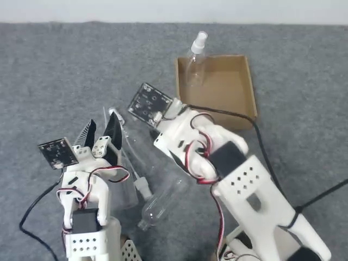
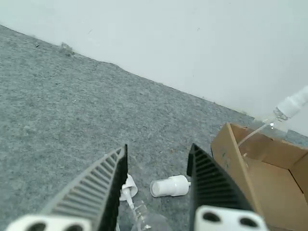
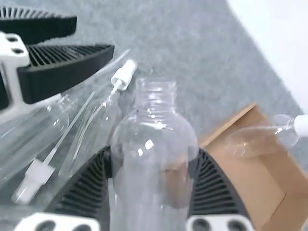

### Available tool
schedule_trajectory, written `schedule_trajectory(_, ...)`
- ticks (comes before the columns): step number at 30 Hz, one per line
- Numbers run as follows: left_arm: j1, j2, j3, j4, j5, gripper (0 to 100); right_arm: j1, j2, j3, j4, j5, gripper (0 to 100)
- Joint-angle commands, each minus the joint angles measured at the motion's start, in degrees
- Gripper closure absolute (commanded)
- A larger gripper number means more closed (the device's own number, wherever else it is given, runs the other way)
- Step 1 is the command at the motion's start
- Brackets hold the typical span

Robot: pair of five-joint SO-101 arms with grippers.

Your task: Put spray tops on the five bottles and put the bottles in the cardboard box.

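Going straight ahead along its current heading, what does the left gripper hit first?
Most likely the bare carpet farther on, or the wall, after passing over the loose white spray top on the carpet, in line with the gap of the open left gripper. A second top with a tube lies beside it; depth is uncertain.

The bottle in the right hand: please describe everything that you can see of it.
The bottle is clear, apparently plastic, with a rounded shoulder and a short threaded neck. The neck is open: no spray top is on it. It looks empty. The right hand is shut on its body, one ribbed black finger on each side; the neck sticks out beyond them.
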Motion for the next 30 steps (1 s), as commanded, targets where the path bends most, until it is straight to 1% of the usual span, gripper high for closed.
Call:
schedule_trajectory(1, -0.26, -1.14, -0.75, -1.41, -0.35, 81, -0.31, -5.93, 2.55, -6.02, 0.53, 95.8)
schedule_trajectory(6, -0.26, -1.14, -0.75, -1.41, -0.35, 81, -0.31, -8.48, 4.92, -8.48, 0.53, 95.8)
schedule_trajectory(17, -0.18, -1.14, -0.75, -1.41, -0.35, 81, -0.13, -12.62, 7.3, -7.96, 0.53, 95.8)
schedule_trajectory(30, -0.18, -1.14, -0.75, -1.41, -0.35, 81, -0.13, -31.6, 18.73, -8.4, 0.26, 95.8)
